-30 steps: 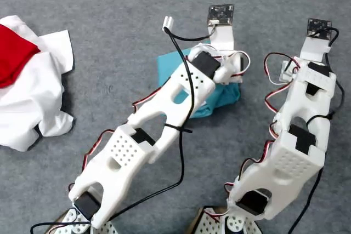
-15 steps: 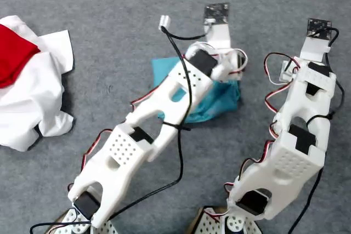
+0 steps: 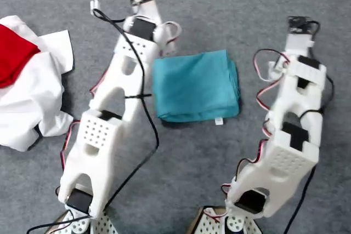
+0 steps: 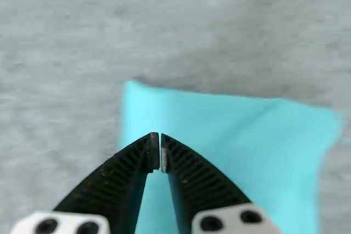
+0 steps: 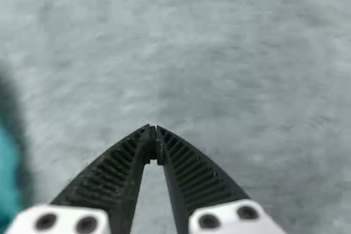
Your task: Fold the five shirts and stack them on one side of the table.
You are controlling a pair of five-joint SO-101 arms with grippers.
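Observation:
A folded teal shirt (image 3: 196,85) lies flat in the middle of the grey table (image 3: 247,20), between the two arms. It appears in the left wrist view as a light blue rectangle (image 4: 236,146). My left gripper (image 4: 159,152) is shut and empty, just above the shirt's edge. In the high view the left arm's wrist (image 3: 143,23) stands at the shirt's far left corner. My right gripper (image 5: 155,145) is shut over bare grey cloth, with the right arm (image 3: 296,69) to the shirt's right. A heap of unfolded white shirts (image 3: 33,97) with a red one (image 3: 13,53) on top lies at the left edge.
The table is covered with grey felt. The far edge runs along the top of the high view, with furniture behind it. Both arm bases (image 3: 219,223) stand at the near edge.
The left arm has swung off the teal shirt toward the far left, uncovering the folded shirt. The right arm shifted slightly toward the left.

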